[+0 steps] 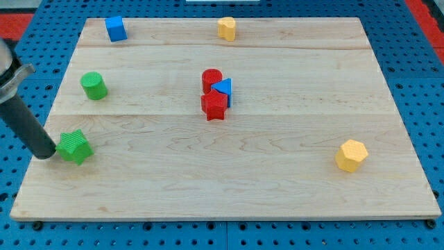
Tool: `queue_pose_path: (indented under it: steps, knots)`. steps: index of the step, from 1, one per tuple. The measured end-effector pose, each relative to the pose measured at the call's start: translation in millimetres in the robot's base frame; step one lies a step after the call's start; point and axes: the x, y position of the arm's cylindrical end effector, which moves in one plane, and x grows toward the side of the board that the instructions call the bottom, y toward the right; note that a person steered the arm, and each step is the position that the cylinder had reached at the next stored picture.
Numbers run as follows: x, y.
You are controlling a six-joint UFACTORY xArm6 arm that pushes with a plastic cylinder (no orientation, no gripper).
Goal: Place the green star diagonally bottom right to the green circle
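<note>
arm (8, 73): cut by left edge | blue triangle (223, 88): partly hidden

Blue cube (116, 29), two yellow blocks (227, 28) (351, 155), and a central red-and-blue cluster (216, 94).

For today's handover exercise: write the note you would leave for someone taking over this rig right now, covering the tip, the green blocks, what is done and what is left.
My tip is at the board's left edge, against the left side of the green star.
The green circle stands above it, slightly to the view's right.
Done: tip is in contact, placed for a rightward push.
Left: the star sits below-left of the circle; slide it right until it lies diagonally bottom right.
</note>
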Motion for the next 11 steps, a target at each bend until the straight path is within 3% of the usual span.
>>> queue_pose_path:
  steps: [2,4,5,6,8,9,11]
  knots:
    - [-23,0]
    - [0,-35]
    - [18,-18]
    - [16,20]
    - [16,18]
    - [14,54]
    - [-27,90]
